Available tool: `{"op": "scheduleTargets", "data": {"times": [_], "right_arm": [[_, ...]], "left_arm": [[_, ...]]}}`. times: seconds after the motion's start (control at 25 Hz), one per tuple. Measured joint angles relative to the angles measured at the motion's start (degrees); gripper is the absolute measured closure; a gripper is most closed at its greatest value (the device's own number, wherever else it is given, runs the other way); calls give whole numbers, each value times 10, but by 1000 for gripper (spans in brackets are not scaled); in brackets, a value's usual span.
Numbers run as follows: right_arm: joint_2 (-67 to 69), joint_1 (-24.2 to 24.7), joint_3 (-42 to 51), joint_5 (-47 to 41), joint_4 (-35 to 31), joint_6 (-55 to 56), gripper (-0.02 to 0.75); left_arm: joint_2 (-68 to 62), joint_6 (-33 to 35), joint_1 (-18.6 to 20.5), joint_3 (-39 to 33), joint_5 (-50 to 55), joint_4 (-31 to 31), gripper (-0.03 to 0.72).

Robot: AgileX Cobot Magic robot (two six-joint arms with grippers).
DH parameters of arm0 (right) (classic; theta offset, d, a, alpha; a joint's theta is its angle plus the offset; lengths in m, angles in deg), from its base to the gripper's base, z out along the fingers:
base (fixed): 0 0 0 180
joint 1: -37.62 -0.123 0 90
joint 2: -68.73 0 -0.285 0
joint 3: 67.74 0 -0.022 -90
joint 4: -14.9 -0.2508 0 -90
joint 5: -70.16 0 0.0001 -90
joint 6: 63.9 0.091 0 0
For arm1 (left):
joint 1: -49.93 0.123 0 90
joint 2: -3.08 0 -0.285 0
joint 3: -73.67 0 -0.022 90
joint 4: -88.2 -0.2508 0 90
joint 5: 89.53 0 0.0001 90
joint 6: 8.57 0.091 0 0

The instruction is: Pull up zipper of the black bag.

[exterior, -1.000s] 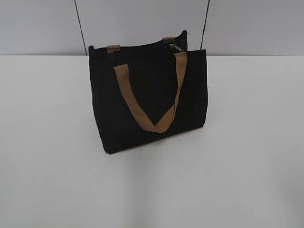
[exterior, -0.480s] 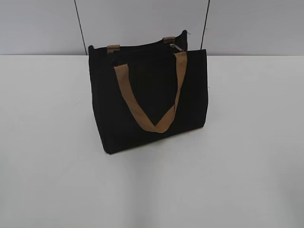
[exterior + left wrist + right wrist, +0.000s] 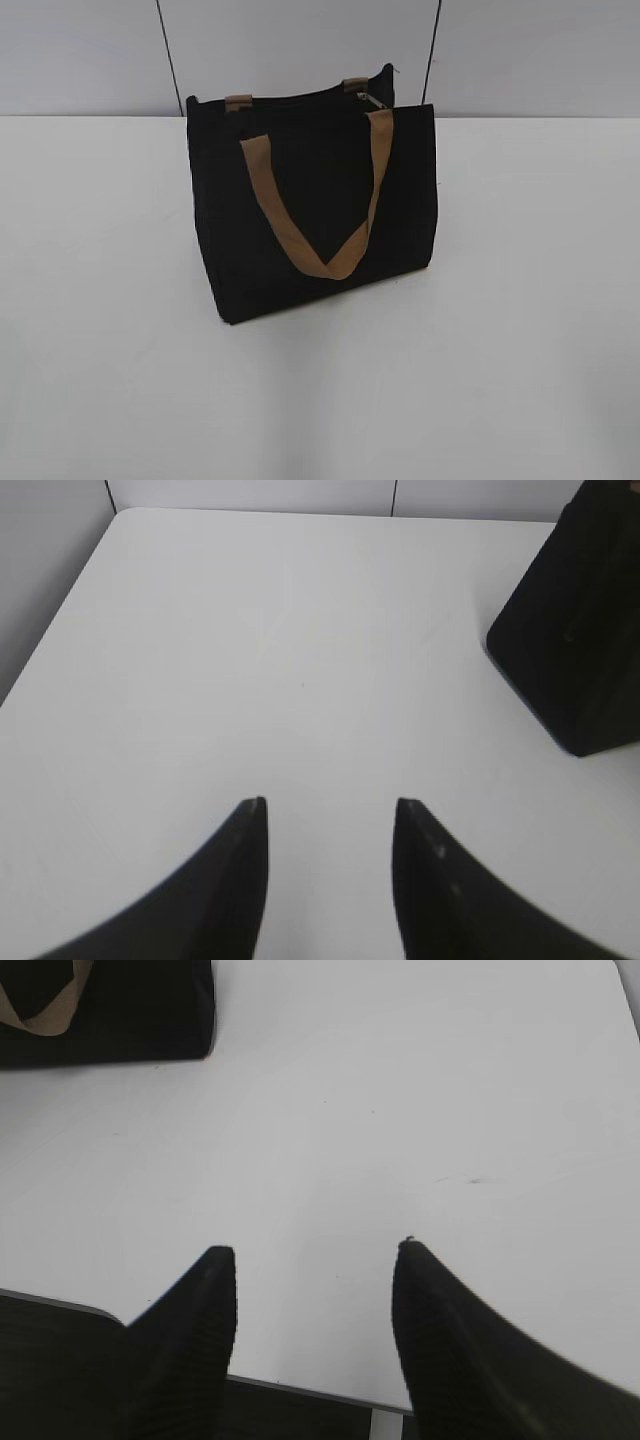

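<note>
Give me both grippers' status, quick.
Left gripper: open, holding nothing, over bare table.
Right gripper: open, holding nothing, short of the black bag.

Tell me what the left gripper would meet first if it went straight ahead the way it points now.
Probably nothing but bare white table. The left gripper is open, and the black bag sits off to the right of its line, though depth is hard to judge.

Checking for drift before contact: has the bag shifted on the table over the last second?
No. The bag keeps the same spot against the two dark wall seams behind it, and its strap hangs the same.
</note>
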Motion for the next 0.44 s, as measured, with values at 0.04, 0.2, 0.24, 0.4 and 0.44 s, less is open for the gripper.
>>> {"op": "scheduleTargets", "data": {"times": [0.04,0.2,0.24,0.4,0.44], "right_arm": [[0,0,0,0,0,0,349],[0,0,0,0,0,0,349],[0,0,0,0,0,0,349],[0,0,0,0,0,0,349],[0,0,0,0,0,0,349]], "left_arm": [[0,0,0,0,0,1,383],[0,0,0,0,0,1,419],[0,0,0,0,0,1,428],[0,0,0,0,0,1,442],[0,0,0,0,0,1,444]]}}
